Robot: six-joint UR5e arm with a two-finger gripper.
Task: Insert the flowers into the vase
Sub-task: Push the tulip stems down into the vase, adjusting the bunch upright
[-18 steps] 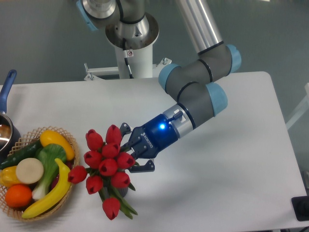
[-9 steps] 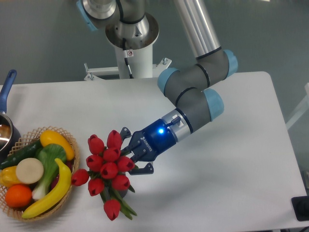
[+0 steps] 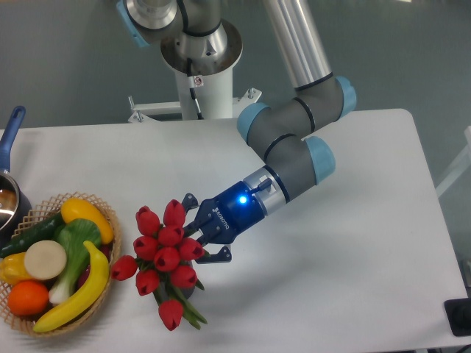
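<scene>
Now, from my seat, the black two-finger gripper (image 3: 193, 237) was beside the bunch of glossy red artificial tulips (image 3: 165, 257) — just left of it, stems down in the mostly hidden dark grey vase (image 3: 185, 292).

You see the flowers (image 3: 166, 254) — glossy red tulip buds on green stems (one bud hangs low) — bunched near the table's front-left, hiding nearly all of the dark vase (image 3: 184, 292) beneath them.
</scene>
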